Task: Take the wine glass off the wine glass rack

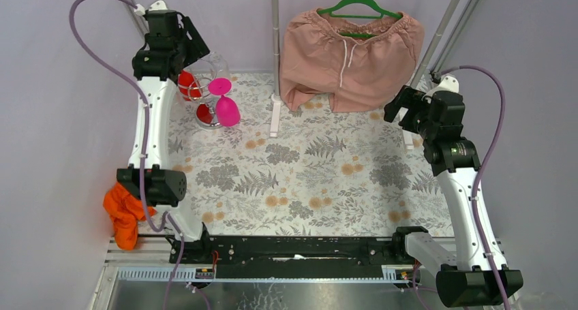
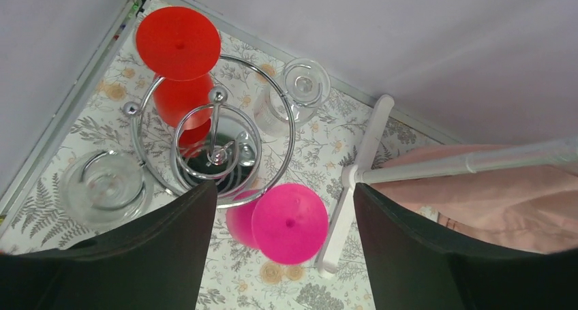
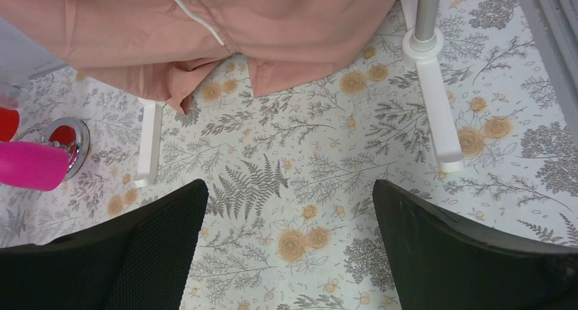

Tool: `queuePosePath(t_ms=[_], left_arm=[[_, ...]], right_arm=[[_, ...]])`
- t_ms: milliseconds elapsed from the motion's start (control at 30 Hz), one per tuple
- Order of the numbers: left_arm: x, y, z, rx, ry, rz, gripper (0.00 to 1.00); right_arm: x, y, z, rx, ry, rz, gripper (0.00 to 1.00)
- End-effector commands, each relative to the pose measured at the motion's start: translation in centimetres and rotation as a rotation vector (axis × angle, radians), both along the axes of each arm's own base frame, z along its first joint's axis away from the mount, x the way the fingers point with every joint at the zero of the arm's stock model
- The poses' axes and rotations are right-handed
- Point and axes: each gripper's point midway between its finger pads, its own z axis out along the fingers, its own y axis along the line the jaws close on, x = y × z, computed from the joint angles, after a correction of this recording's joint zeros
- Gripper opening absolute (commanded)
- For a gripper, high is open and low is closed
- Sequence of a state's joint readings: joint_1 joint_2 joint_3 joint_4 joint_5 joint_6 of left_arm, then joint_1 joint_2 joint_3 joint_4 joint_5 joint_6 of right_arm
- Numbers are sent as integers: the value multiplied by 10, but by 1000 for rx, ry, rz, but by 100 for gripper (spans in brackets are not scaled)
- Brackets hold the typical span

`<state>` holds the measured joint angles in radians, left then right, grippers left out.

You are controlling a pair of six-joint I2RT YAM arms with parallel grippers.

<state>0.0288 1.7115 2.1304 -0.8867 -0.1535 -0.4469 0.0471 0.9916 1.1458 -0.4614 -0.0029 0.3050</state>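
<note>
Top external view: the wine glass rack [image 1: 203, 114] stands in the far left corner of the floral-patterned table [image 1: 307, 180], beneath the wrist of the left arm [image 1: 155, 112]. A pink wine glass [image 1: 227, 110] hangs on the rack's right side, foot uppermost. A red wine glass [image 1: 188, 85] hangs on its left side, partly hidden by the arm. At the far centre a garment stand [image 1: 275, 44] carries a green hanger [image 1: 360, 10] with pink shorts [image 1: 351, 58]. The right arm [image 1: 458, 180] is raised at the right, well apart from the rack. An orange cloth [image 1: 123, 214] lies at the table's left edge, beside the left arm's elbow.

Left wrist view: the left gripper [image 2: 283, 194] looks down on the rack at a slant, its 2 dark fingers [image 2: 157, 249] spread wide and holding nothing. The chrome ring, central post and mirror base lie between and just beyond the fingers. 4 glasses hang inverted round the ring: the red one at the top, the pink one nearest the gripper and between its fingers, and 2 clear wine glasses [image 2: 303, 85], 1 on each side.

Right wrist view: the right gripper [image 3: 286, 187] is likewise spread wide and holds nothing, above the table. The shorts' hems and the stand's white feet are visible, as is the pink bowl beside the rack's base at the left edge.
</note>
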Motion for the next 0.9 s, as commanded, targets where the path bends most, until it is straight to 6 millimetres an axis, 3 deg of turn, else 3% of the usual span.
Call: queuePosePath(t_ms=[0, 200, 600, 867], left_arm=[[24, 3, -10, -17, 6, 7, 80], [41, 13, -35, -13, 52, 71, 76], [48, 41, -43, 53, 60, 220, 76], [70, 41, -59, 77, 62, 234, 75]], right_arm=[[2, 8, 14, 30, -78, 31, 100], [9, 10, 3, 33, -69, 40, 100], [25, 16, -32, 56, -4, 55, 100], [30, 16, -40, 65, -1, 51, 100]])
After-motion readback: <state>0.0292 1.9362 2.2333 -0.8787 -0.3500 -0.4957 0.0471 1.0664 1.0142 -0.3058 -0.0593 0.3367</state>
